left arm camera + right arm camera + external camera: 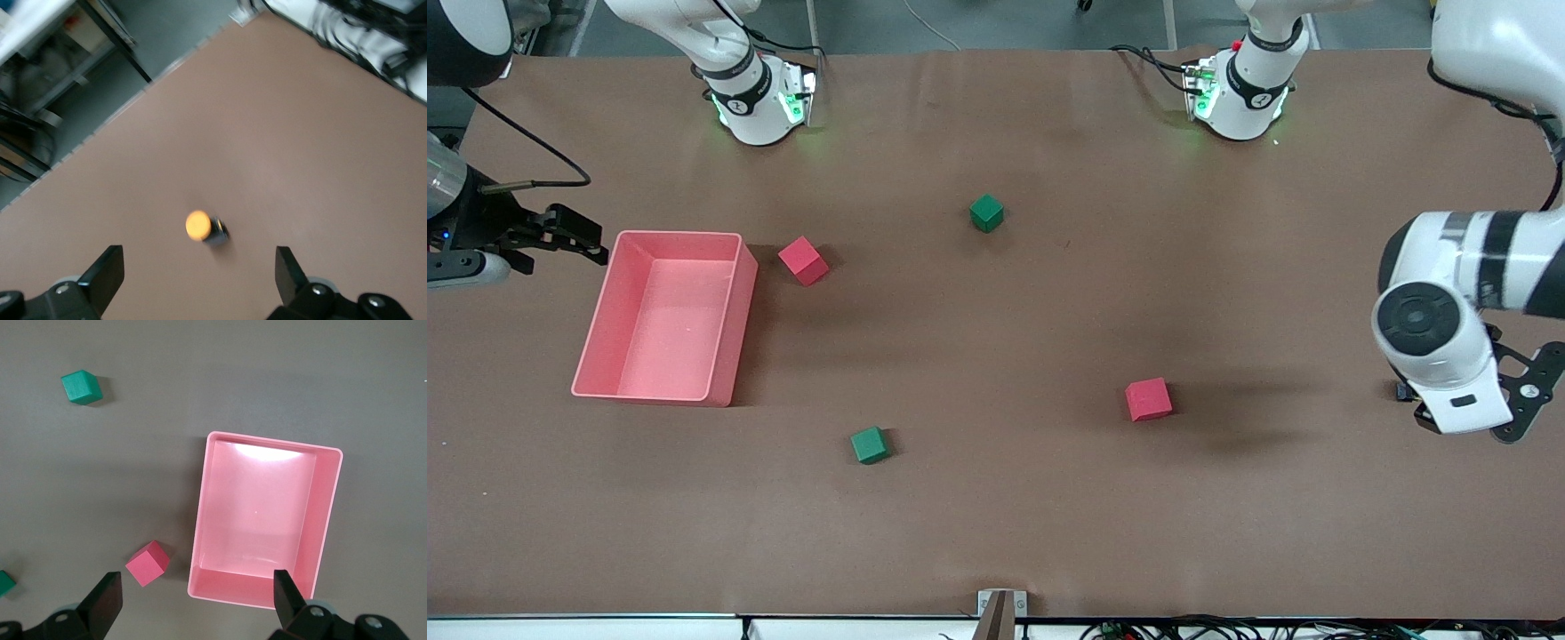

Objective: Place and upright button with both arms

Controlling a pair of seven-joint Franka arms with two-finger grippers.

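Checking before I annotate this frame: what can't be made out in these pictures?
- Button: hidden under the left arm in the front view; blurred in the left wrist view, so its pose is unclear.
- Left gripper: only open fingertips show in its wrist view.
- Right gripper: its arm is cut off at the front view's edge.
- Pink bin: empty.

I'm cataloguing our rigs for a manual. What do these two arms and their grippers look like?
Both arms are glossy white with rounded jointed segments, black bands at the joints and green-lit bases with black cables. The left arm ends in a black bracket. The left gripper and the right gripper each have two black, wedge-shaped fingers.
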